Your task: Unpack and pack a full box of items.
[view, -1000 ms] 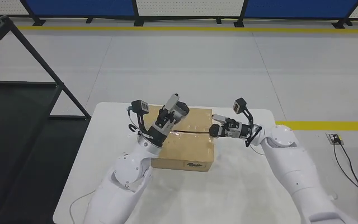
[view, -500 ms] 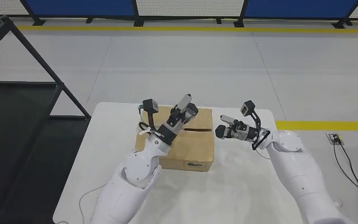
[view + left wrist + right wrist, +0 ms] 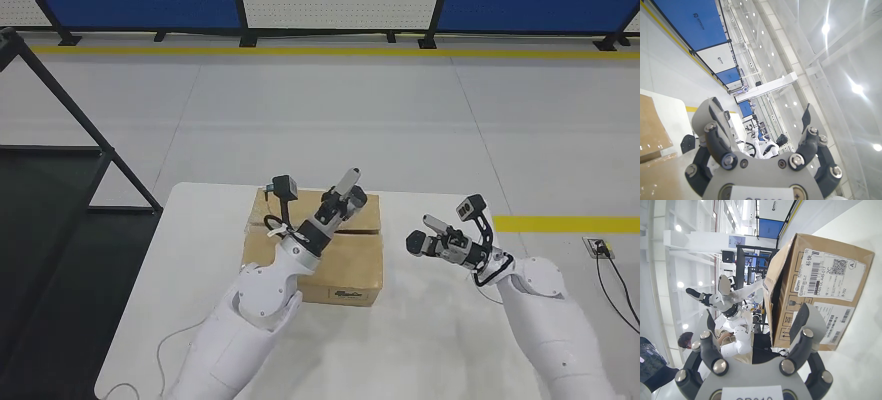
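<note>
Two grippers hung near the cardboard box (image 3: 340,262) on the white table (image 3: 195,270), and neither one touched it. We found the left gripper (image 3: 346,193) raised over the box top with its fingers spread wide apart and nothing between them. It was tilted upward, so the box lay below and behind its fingertips. In its own wrist view the left gripper (image 3: 761,117) pointed out toward the hall, with only a corner of the box (image 3: 651,121) showing beside its base and the table (image 3: 672,106) edge just past that. We saw the right gripper (image 3: 419,232) off to one side of the box, clear of the cardboard, its jaws likewise parted and empty. From the right gripper (image 3: 757,321) the box (image 3: 787,283) stood straight ahead of the fingertips on the table (image 3: 857,361), with its labelled side facing the tool and a white shipping label (image 3: 831,273) stuck on it. A dark gap showed between the top flaps, which were ajar rather than flat. Beyond that gap, the left gripper (image 3: 708,291) stood open above the box.
</note>
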Controlling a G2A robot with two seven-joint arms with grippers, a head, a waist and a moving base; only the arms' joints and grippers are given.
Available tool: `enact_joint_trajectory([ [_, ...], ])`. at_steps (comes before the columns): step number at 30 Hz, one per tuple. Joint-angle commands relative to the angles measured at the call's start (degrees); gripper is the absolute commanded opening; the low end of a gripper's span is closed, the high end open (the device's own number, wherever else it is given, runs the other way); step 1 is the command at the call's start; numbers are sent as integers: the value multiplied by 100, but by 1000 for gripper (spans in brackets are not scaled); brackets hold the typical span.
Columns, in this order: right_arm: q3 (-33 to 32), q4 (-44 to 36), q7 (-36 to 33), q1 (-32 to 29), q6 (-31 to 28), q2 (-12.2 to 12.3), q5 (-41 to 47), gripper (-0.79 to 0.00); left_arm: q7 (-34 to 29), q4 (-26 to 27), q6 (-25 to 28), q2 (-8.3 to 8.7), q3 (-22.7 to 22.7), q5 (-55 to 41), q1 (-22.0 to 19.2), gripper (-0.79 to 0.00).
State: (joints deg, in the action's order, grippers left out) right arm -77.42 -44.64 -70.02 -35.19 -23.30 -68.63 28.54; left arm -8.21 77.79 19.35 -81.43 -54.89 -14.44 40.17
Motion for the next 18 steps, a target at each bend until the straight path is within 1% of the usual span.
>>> enact_joint_trajectory([
  [1,-56,-86,8,-91,6,28,23,0,30,-66,-8,-39,59,17,-40,0],
  [9,-241,-344,41,-432,-17,126,92,0,225,-441,25,-220,346,177,-238,0],
  [18,-357,-455,38,-647,-30,200,180,0,471,-999,219,-455,626,277,-475,0],
])
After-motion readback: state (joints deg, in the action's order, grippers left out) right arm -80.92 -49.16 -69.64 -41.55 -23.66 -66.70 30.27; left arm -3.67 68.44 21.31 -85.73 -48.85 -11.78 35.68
